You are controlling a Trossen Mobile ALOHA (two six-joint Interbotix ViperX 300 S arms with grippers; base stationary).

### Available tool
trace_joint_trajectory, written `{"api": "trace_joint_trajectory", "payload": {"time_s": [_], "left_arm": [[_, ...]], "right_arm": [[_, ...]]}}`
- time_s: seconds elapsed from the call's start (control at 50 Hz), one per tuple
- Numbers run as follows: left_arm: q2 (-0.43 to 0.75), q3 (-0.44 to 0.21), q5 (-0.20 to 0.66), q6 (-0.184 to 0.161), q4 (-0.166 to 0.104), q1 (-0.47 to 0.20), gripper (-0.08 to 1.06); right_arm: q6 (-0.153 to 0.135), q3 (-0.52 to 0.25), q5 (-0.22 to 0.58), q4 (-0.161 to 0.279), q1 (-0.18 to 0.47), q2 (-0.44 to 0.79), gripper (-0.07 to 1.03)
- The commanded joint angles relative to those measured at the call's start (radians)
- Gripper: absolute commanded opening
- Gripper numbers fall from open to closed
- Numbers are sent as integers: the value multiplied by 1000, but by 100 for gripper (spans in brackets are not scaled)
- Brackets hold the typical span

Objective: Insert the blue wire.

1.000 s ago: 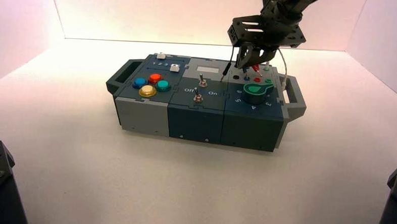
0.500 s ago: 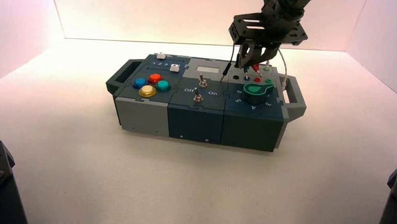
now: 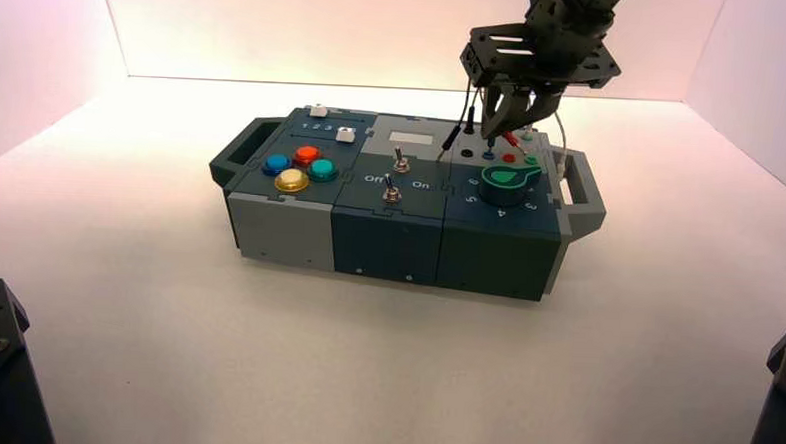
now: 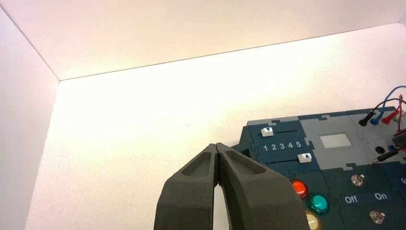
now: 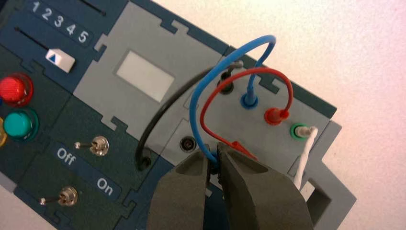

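Right gripper point(image 5: 214, 155), dark and tapered, clenched on the plug end of the blue flexible wire point(image 5: 195, 103), above the box's right part; red curved wire point(image 5: 249, 71) close beside; pale open floor point(image 3: 293, 368) before the box's near edge; left gripper point(image 4: 216, 146) idle, left of the box

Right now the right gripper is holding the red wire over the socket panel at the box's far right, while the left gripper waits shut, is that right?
Not quite: the right wrist view shows the right gripper holding the blue wire, not the red one. The rest is right.
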Motion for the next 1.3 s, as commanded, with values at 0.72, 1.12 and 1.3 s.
{"api": "trace_joint_trajectory", "payload": {"time_s": [0.72, 1.12, 1.3], "left_arm": [[-2, -38, -11, 0, 2, -2, -3], [-26, -21, 6, -2, 2, 6, -3], [-60, -14, 5, 0, 2, 6, -3]], "right_arm": [[5, -80, 81, 5, 52, 94, -2], [-5, -80, 94, 0, 61, 6, 24], [-3, -80, 94, 0, 61, -6, 42]]}}
